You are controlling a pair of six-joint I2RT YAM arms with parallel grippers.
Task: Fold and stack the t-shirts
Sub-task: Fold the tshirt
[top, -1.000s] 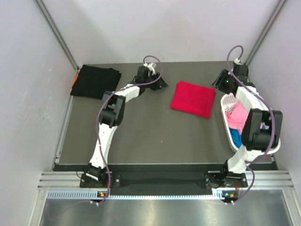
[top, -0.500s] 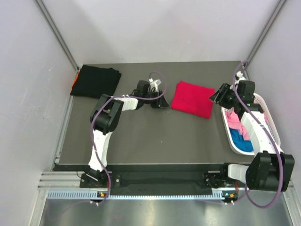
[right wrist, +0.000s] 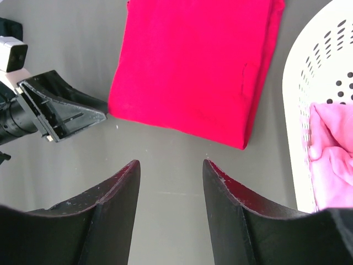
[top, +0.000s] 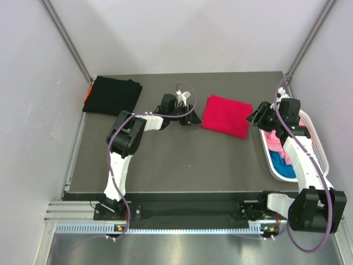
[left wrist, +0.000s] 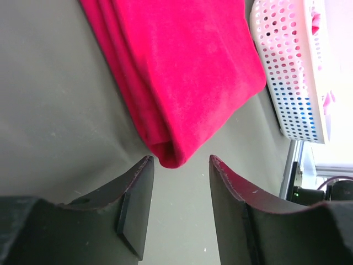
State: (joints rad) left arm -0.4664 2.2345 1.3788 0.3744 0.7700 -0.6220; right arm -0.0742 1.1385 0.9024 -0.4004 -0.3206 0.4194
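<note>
Step in hand: judged to be the pick-up of the folded red shirt [top: 226, 116] for stacking; 2 arms flank it.
Red shirt position: flat on the table [top: 165, 160], right of centre, beside the basket [right wrist: 317, 72] but apart from it.
Stack position: a folded black shirt [top: 112, 95] lies at the far left corner, with an orange shirt [top: 87, 96] showing as a sliver at its left edge. This is the likely destination.
Remaining work: a pink shirt [right wrist: 331, 154] and a blue shirt [top: 281, 160] lie unfolded in the basket.
Left gripper [left wrist: 181, 161]: jaws parted by a moderate gap, holding nothing. The near-left corner of the red shirt sits just at the mouth of the gap.
Right gripper [right wrist: 171, 163]: jaws parted, holding nothing. It hangs above the shirt's right edge, towards the basket side.
Grip method: advance each gripper until every layer at its corner sits between the fingers, then close. A bite on the top layer alone would let the fold open.
Lift method: raise both sides level and together, and keep the cloth lightly taut.
Risk 1: the left fingers may push the corner ahead instead of straddling it.
Risk 2: the right arm works close to the basket wall.
Placement: square the edges over the black shirt before release.
</note>
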